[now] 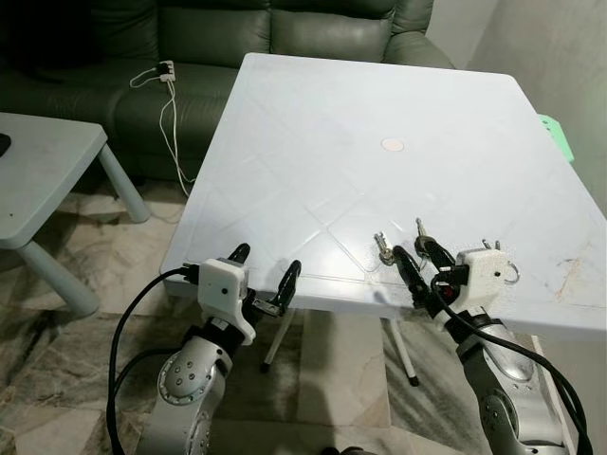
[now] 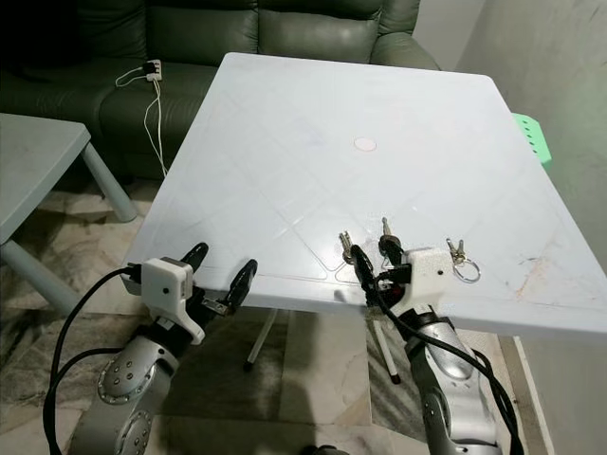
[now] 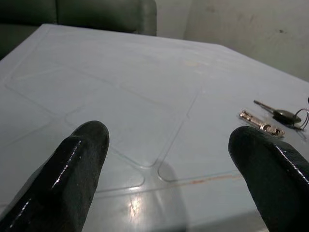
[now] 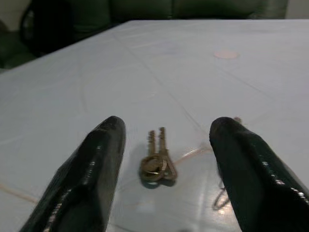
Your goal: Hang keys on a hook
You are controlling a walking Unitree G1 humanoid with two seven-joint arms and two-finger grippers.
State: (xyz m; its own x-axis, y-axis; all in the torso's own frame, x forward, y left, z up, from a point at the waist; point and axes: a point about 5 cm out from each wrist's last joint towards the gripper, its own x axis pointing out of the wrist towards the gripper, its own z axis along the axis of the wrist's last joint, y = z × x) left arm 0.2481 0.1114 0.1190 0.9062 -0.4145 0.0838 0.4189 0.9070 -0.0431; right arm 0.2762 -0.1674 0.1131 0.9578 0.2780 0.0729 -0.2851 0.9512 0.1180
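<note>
As the right pincer [image 4: 164, 159] straddled the keys [image 4: 157, 162], the pickup was on.
Both pincers gaped, left pincer [image 1: 266, 275] idle at the table [image 1: 379, 95] edge; next, probably clamp down.

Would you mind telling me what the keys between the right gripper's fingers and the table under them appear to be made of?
The keys look like metal, brassy and slightly shiny, with thin flat blades on a small ring. The table seems to be moulded plastic, pale and smooth, judging by its soft glare and the pressed grooves in its top. The right gripper hovers open around the keys.
</note>
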